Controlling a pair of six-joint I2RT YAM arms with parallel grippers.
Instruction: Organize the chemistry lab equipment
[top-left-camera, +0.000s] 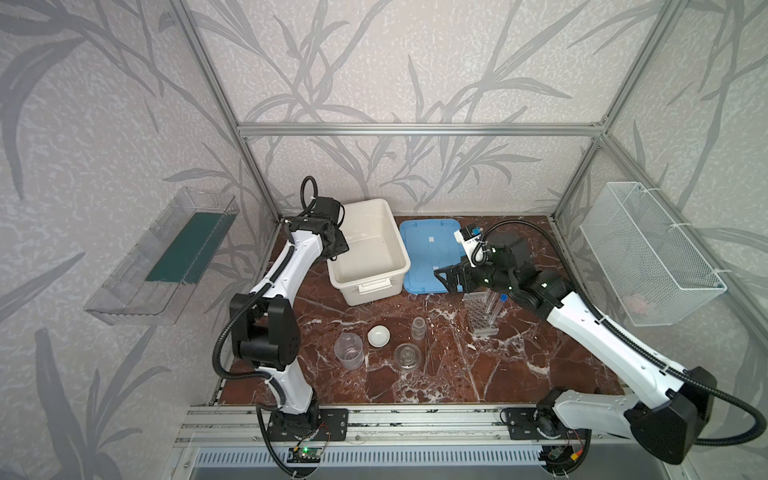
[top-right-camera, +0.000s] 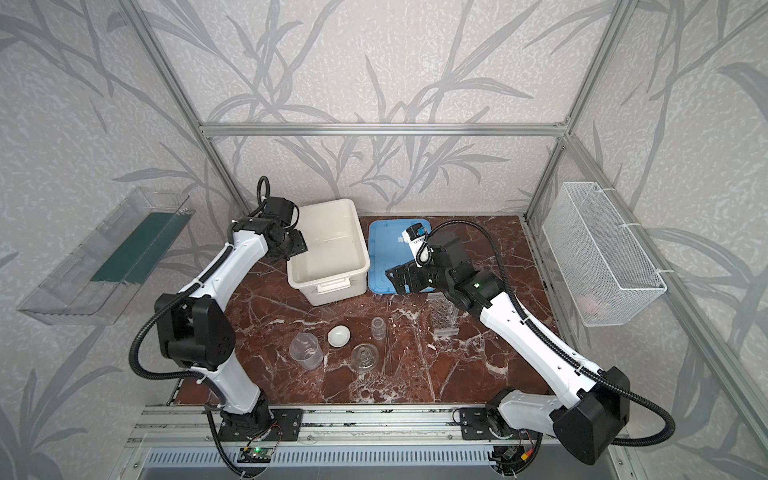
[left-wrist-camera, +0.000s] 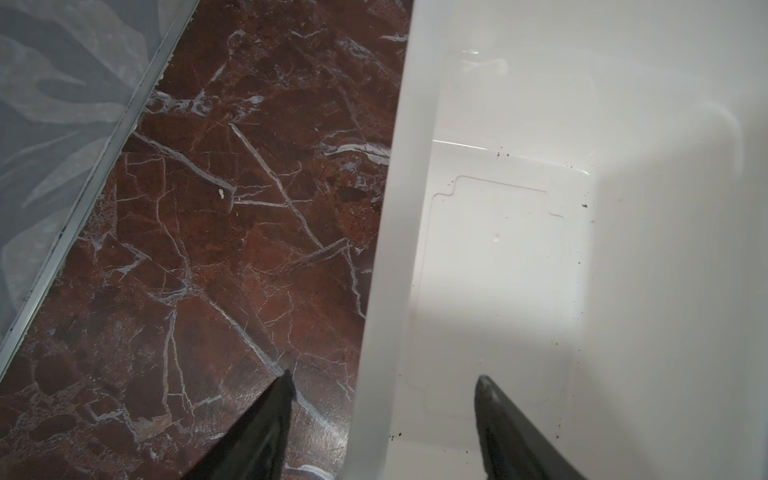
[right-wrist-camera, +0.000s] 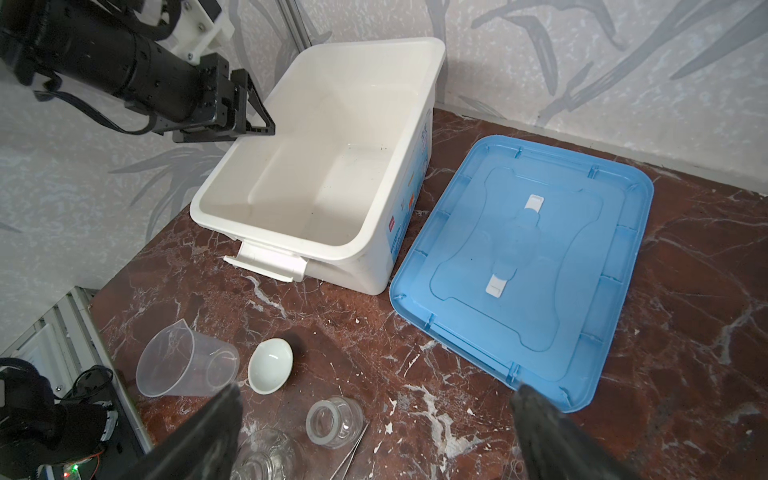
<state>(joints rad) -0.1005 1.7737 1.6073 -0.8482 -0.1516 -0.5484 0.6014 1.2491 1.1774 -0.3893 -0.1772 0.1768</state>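
Tub (top-left-camera: 398, 266) sits at the back of my table (top-left-camera: 519, 365), lid (top-left-camera: 419, 262) flat just right of it. Out front, left to right: beaker (top-left-camera: 348, 351), domed dish (top-left-camera: 378, 336), round vessel (top-left-camera: 407, 356) with the jar (top-left-camera: 418, 328) behind it, thin rods (top-left-camera: 428, 353). Rack (top-left-camera: 482, 322) stands further right, tubes (top-left-camera: 493, 307) in it, under my right arm (top-left-camera: 582, 328).

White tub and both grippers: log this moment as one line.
left gripper: open, astride white tub rim | right gripper: open, empty | white tub: empty | blue lid: off, beside tub
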